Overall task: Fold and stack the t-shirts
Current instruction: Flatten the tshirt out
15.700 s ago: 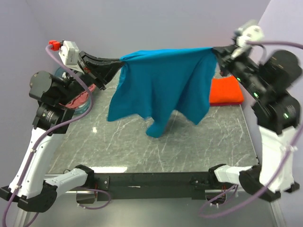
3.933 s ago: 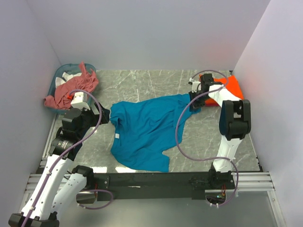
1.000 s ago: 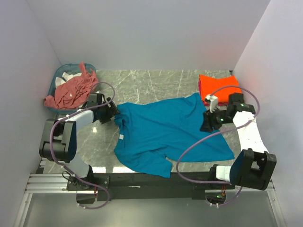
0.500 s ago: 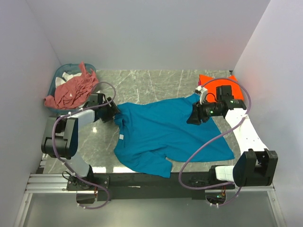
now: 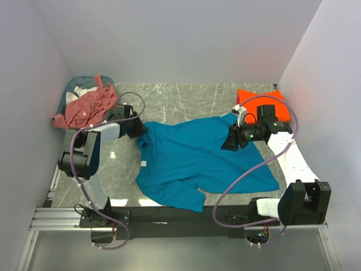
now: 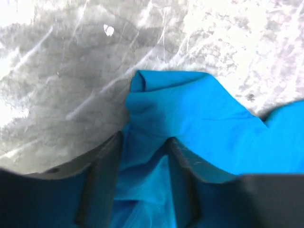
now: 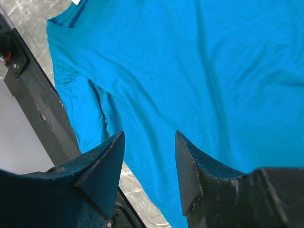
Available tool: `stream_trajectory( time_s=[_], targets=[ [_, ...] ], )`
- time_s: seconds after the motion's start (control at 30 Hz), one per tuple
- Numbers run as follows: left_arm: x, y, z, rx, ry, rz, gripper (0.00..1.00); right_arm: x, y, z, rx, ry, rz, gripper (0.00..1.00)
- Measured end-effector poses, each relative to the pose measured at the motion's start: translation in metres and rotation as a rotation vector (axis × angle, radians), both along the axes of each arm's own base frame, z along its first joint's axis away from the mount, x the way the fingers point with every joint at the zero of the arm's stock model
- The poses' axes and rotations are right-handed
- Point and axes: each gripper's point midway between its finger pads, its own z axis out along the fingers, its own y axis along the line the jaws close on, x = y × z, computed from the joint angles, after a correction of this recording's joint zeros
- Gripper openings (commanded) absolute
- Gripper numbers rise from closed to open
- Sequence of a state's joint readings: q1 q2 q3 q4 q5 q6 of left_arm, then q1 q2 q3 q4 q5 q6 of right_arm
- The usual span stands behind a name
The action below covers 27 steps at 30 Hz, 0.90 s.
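The teal-blue t-shirt (image 5: 192, 158) lies spread out flat on the marble table (image 5: 186, 99), its small white neck tag (image 5: 144, 164) showing. My left gripper (image 5: 137, 129) is down at the shirt's left sleeve. In the left wrist view its jaws (image 6: 145, 140) stand apart with a raised fold of teal cloth (image 6: 199, 118) between them. My right gripper (image 5: 227, 141) hovers open over the shirt's lower body, and the right wrist view shows nothing between its fingers (image 7: 149, 137), only the cloth (image 7: 190, 71) below. The orange t-shirt (image 5: 259, 104) lies folded at the back right. The salmon-pink one (image 5: 84, 108) hangs over the basket.
A teal plastic basket (image 5: 69, 90) stands in the back left corner. Purple-white walls close in the table on three sides. A black rail (image 5: 180, 214) with both arm bases runs along the near edge and also shows in the right wrist view (image 7: 33, 104).
The right gripper has come down from holding the shirt up high to just over its lower body. The left gripper came down to the sleeve and its jaws have opened round the cloth.
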<state>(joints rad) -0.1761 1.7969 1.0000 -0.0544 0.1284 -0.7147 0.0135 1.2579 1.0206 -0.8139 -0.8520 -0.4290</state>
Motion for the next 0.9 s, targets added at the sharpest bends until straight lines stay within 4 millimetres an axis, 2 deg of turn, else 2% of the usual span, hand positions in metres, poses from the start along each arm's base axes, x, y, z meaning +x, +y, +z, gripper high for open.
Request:
stream_trajectory(
  time_s=[0.07, 0.1, 0.23, 0.37, 0.47, 0.6, 0.67, 0.77, 0.9],
  targets=[
    [0.003, -0.001, -0.001, 0.018, 0.003, -0.004, 0.34, 0.000, 0.000, 0.000, 0.003, -0.002, 0.003, 0.54],
    [0.003, -0.001, -0.001, 0.027, 0.002, -0.008, 0.24, 0.000, 0.001, 0.001, 0.005, -0.003, 0.005, 0.54],
    [0.001, -0.008, -0.001, 0.068, -0.001, -0.042, 0.00, 0.000, 0.001, 0.001, 0.005, -0.007, 0.008, 0.54],
    [-0.003, -0.025, 0.012, 0.112, -0.046, -0.096, 0.00, 0.000, 0.001, 0.001, 0.008, -0.008, 0.010, 0.54],
    [-0.009, -0.051, 0.045, 0.119, -0.139, -0.169, 0.00, 0.000, 0.001, 0.001, 0.008, -0.010, 0.012, 0.54],
    [-0.025, -0.096, 0.094, 0.095, -0.287, -0.285, 0.00, -0.002, 0.001, -0.001, 0.008, -0.005, 0.014, 0.54],
    [-0.039, -0.117, 0.106, 0.077, -0.330, -0.347, 0.02, -0.002, -0.001, -0.002, 0.010, 0.000, 0.009, 0.54],
    [-0.062, -0.142, 0.098, 0.063, -0.324, -0.433, 0.14, 0.000, -0.005, -0.002, 0.013, -0.001, -0.005, 0.54],
    [-0.106, -0.166, 0.055, 0.070, -0.221, -0.555, 0.37, 0.000, -0.006, -0.002, 0.013, -0.005, -0.009, 0.54]
  ],
)
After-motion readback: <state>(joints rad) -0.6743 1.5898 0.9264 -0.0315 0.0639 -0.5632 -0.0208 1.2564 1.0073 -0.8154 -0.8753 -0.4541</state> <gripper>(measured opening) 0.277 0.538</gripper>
